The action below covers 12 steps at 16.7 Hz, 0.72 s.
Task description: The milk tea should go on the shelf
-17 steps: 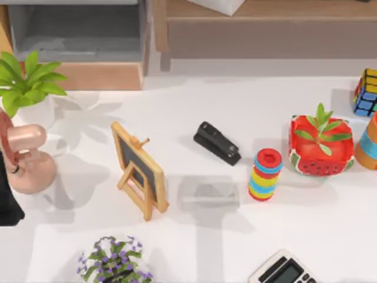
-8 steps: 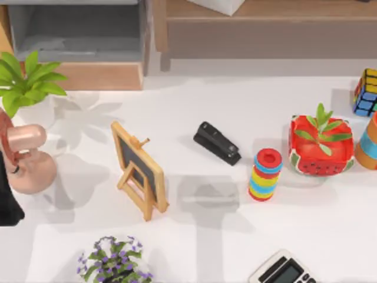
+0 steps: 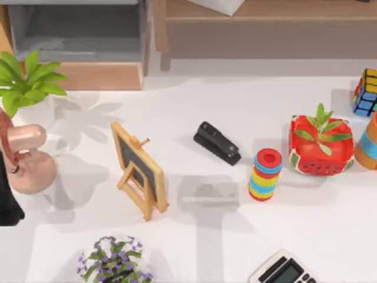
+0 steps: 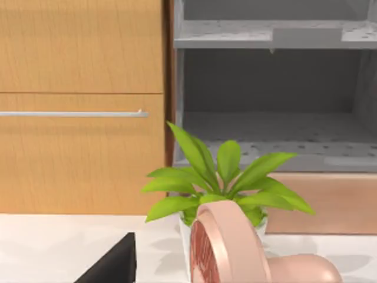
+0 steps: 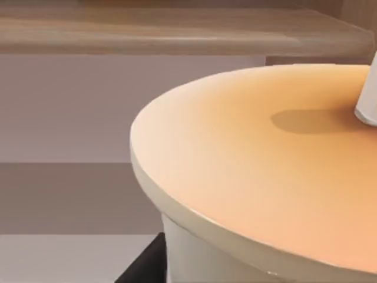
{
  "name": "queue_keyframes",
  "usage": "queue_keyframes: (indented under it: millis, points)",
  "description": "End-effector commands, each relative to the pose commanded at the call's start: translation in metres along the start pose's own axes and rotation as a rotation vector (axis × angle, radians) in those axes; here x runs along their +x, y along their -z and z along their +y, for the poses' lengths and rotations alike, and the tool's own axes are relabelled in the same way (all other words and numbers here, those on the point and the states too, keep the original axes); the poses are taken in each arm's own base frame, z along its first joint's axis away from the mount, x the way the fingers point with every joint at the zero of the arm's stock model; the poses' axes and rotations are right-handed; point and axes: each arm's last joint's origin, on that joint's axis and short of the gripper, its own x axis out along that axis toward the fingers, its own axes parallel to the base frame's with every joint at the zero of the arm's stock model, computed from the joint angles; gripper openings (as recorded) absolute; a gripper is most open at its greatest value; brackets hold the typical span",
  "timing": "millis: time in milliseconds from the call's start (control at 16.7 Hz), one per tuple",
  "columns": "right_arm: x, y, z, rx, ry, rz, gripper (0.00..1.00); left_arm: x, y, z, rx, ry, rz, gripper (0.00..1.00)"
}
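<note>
Milk tea cup [image 5: 265,177] sits close under the right wrist camera, before the wooden shelf [image 5: 177,29]. Likely light, smooth, spillable; grip the wall below the lid. Finger state: cannot tell

The widest open stretch of the table [image 3: 247,97] is the band at 12 o'clock, between the shelf unit [image 3: 265,35] and the stapler [image 3: 217,142]. At centre, bare surface lies between the small chalkboard easel [image 3: 139,170] and the stacked ring toy [image 3: 265,174]. At 3 o'clock the watermelon planter [image 3: 320,147] and puzzle cube [image 3: 366,91] crowd the edge. At 9 o'clock a leafy potted plant [image 3: 26,79] and pink fan [image 3: 26,156] block passage. At 6 o'clock stand a flowering plant [image 3: 113,265] and calculator [image 3: 283,270].
</note>
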Motion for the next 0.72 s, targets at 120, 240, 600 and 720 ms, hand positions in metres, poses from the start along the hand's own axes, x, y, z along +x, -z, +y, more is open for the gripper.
queue_keyframes:
  millis: [120, 240, 600, 720]
  points:
    - [0.000, -0.002, 0.000, 0.000, 0.000, 0.000, 0.00, 0.000, 0.000, 0.000, 0.000, 0.000, 0.000, 1.00]
    - [0.000, -0.001, 0.000, 0.001, 0.000, 0.000, 0.00, 0.000, 0.000, 0.000, 0.000, 0.000, 0.000, 1.00]
    - [0.023, -0.051, -0.002, -0.071, 0.009, -0.112, 0.00, 0.000, 0.000, 0.000, 0.000, 0.000, 0.000, 1.00]
    - [0.036, -0.078, 0.002, -0.092, 0.011, -0.151, 0.00, 0.000, 0.000, 0.000, 0.000, 0.000, 0.000, 1.00]
